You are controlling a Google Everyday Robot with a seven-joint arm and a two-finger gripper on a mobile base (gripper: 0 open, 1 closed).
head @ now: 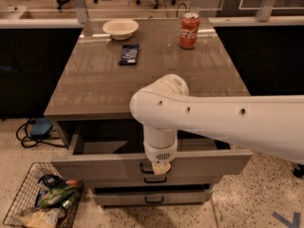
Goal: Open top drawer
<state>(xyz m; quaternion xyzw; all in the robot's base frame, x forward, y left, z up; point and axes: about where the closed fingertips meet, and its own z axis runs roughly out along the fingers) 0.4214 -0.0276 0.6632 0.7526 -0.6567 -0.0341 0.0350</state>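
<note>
The top drawer (99, 166) is the widest grey front under the counter. It stands pulled out, and a strip of its grey interior (109, 147) shows behind the front. Its black loop handle (144, 169) is partly hidden by my wrist. My gripper (160, 168) hangs from the white arm (228, 125) straight down at the handle, at the middle of the drawer front. The two narrower drawer fronts (152, 196) sit below, each with a small black handle.
On the counter (95, 84) lie a white bowl (120, 28), a dark snack packet (129, 54) and a red cola can (189, 30). A wire basket (40, 202) with packets stands on the floor at the lower left. A blue item with cables (35, 128) lies left of the cabinet.
</note>
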